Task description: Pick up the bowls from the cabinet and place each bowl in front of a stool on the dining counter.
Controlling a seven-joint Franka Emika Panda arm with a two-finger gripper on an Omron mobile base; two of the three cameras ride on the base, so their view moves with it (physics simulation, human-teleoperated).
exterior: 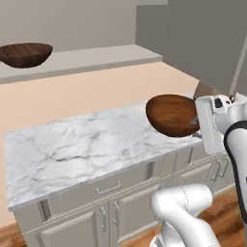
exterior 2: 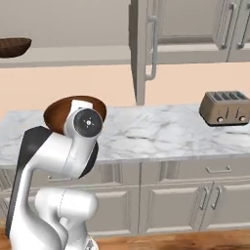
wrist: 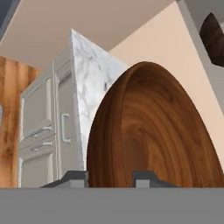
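Bowl clamped in the pincer above the marble top.

Gripper [wrist: 109, 177] jaws stand a little apart, closed on the rim of the redder wooden bowl [exterior: 172, 115], one dark fingertip [wrist: 75, 178] outside the wall and the other inside the hollow; the bowl sits tipped on its side straight ahead of the hand, its open face turned toward the camera, raised clear of the marble-topped base cabinet [exterior: 72, 149] over that top's left part. The second bowl [exterior: 25, 54], darker and shallower, rests upright on the pale shelf of the wall cabinet [exterior: 91, 58], well apart to the upper left. An open cabinet door with a long bar handle [exterior 2: 152, 46] hangs to the right, and a toaster [exterior 2: 225, 108] stands further right on the marble.
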